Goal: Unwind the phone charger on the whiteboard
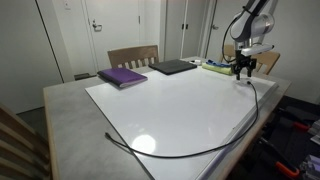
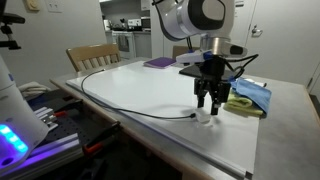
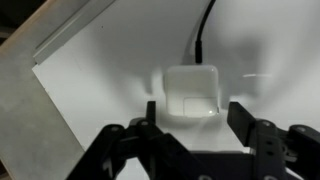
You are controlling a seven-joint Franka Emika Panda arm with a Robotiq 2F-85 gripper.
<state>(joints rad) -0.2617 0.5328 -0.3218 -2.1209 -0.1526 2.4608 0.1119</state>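
Phone charger [image 3: 190,92] lies with its white plug flat on the whiteboard [image 3: 100,70], just under the gripper [image 3: 194,112], between jaws spread wider than the plug.

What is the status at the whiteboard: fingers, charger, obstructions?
Black fingers open above small white plug block. Long thin black charger cable lies uncoiled in one curve on glossy white whiteboard. Nothing in the way.

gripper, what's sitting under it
The white plug block of the phone charger lies flat on the whiteboard below the open gripper, cable leading away. Its underside and any prongs are hidden.
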